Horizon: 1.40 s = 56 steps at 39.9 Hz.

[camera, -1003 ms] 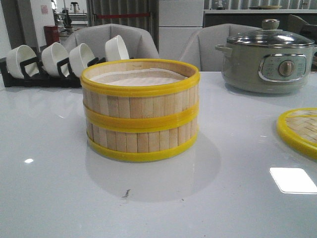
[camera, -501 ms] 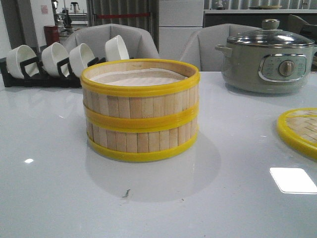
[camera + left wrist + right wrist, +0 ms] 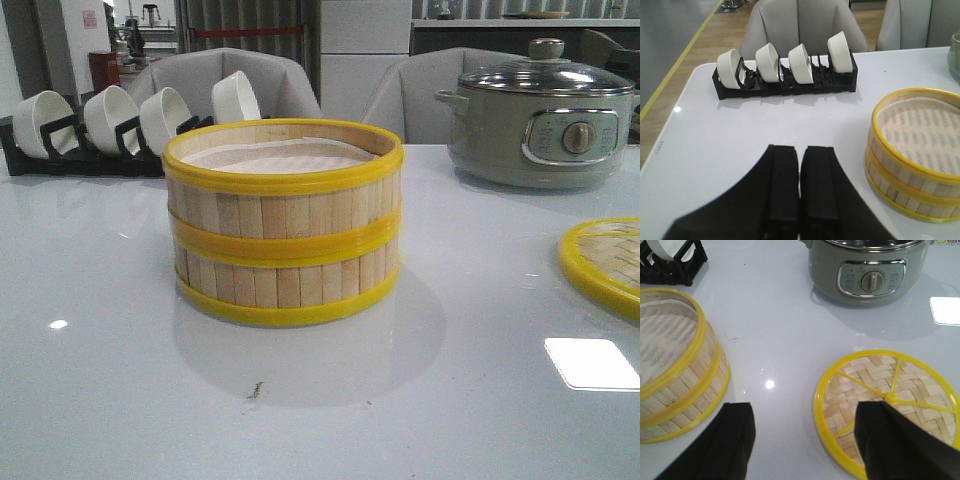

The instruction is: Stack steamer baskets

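The two steamer baskets (image 3: 283, 225) stand stacked one on the other in the middle of the white table, with the whitish liner showing inside the upper one. The stack also shows in the left wrist view (image 3: 915, 155) and in the right wrist view (image 3: 675, 375). My left gripper (image 3: 800, 152) is shut and empty above the table, apart from the stack. My right gripper (image 3: 805, 412) is open and empty, above the table between the stack and the flat woven lid (image 3: 887, 407). No gripper shows in the front view.
The woven lid with yellow rim lies at the right edge of the front view (image 3: 605, 262). A grey electric pot (image 3: 540, 115) with glass lid stands at the back right. A black rack with several white bowls (image 3: 120, 125) stands at the back left. Chairs stand behind the table.
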{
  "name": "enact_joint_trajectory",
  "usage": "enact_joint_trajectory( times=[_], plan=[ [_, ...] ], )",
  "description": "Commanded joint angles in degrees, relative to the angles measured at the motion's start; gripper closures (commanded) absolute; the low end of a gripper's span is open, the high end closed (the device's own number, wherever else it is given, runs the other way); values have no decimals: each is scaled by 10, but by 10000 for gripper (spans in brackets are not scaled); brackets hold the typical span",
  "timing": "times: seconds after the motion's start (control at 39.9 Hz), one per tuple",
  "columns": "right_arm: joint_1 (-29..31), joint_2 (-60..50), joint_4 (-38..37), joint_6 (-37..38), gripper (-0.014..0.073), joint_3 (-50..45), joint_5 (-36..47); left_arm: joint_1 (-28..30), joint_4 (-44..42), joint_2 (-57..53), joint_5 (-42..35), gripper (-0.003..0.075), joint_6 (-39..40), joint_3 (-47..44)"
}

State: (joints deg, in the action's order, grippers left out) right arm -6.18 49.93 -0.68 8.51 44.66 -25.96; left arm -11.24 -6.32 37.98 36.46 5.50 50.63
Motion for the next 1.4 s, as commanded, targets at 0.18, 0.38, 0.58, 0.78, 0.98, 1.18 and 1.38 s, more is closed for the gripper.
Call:
enact_joint_trajectory(
  times=[0.18, 0.38, 0.58, 0.78, 0.98, 1.18, 1.38],
  plan=[
    [-1, -4, -3, -3, 55, 21, 23, -3, -1, 2, -50, 635, 5, 15],
    [-1, -4, -3, -3, 55, 21, 24, -3, -1, 2, -50, 636, 5, 15],
    [-1, -3, -1, -1, 55, 21, 21, -3, -1, 2, -50, 636, 5, 15],
    [-1, 10, 1, -1, 55, 21, -1, -3, -1, 2, -50, 636, 5, 15],
    [11, 72, 1, -1, 55, 25, 4, -3, -1, 2, -50, 635, 5, 15],
    [80, 153, 7, -1, 55, 29, 97, -3, -1, 2, -50, 636, 5, 15],
    [132, 239, 75, 5, 55, 52, 121, -3, -1, 2, -50, 635, 5, 15]
  ],
)
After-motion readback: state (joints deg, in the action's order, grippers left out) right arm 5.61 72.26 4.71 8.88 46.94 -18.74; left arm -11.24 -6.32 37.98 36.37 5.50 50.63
